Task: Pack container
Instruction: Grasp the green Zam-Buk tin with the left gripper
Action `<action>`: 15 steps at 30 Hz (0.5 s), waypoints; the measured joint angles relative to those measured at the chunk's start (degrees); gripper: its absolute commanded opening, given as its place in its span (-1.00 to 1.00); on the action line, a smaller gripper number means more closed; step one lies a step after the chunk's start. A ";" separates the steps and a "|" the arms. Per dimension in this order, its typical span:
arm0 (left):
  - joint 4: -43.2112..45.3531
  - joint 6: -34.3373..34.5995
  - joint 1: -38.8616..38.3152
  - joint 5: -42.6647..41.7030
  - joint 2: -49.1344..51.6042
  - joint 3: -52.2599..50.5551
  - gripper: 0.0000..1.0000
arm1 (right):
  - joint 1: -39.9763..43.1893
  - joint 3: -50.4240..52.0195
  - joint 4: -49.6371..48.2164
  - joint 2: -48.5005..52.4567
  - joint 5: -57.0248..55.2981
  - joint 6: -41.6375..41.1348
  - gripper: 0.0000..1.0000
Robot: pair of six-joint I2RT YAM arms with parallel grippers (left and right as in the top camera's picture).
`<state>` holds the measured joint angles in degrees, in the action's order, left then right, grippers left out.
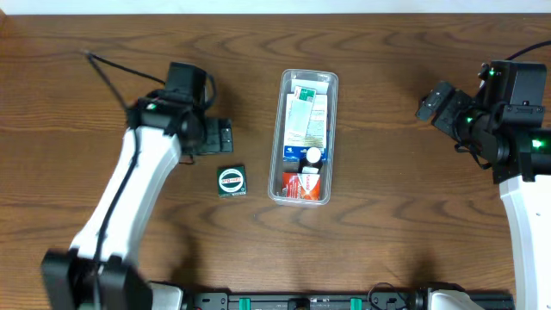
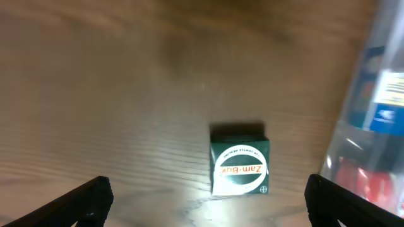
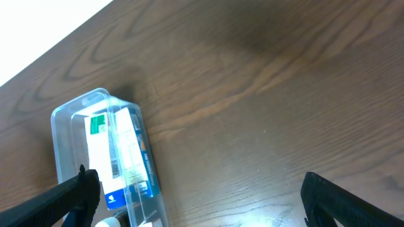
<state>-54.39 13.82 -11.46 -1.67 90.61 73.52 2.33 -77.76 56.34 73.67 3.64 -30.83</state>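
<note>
Left of the container (image 1: 276, 146), which sits mid table (image 1: 387, 198) and mostly full, the green box (image 1: 231, 181) lies flat and loose. Left gripper (image 1: 217, 136) hovers just beside it, jaws spread, empty. Suggest: centre over box, straddle two opposite sides, descend square, then pinch. Right gripper (image 1: 428, 102) jaws spread too, well apart.

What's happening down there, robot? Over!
Left tool open, empty, near Zam-Buk box. Right tool open, empty. Container partly packed, Zam-Buk box outside it. Nothing blocking.
</note>
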 measured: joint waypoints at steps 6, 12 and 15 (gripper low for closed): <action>0.57 4.37 -0.76 -2.47 8.92 0.00 0.96 | 0.00 0.00 0.00 0.00 0.00 -0.02 0.98; 2.89 6.10 -2.03 -4.07 15.93 -1.49 0.96 | 0.00 0.00 0.00 0.00 0.00 -0.02 0.99; 4.46 6.47 -2.40 -5.01 18.29 -3.10 0.96 | 0.00 0.00 -0.02 0.00 0.00 -0.02 0.99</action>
<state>-49.93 20.29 -13.87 -6.68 108.90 70.41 2.33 -77.76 56.31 73.67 3.64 -30.85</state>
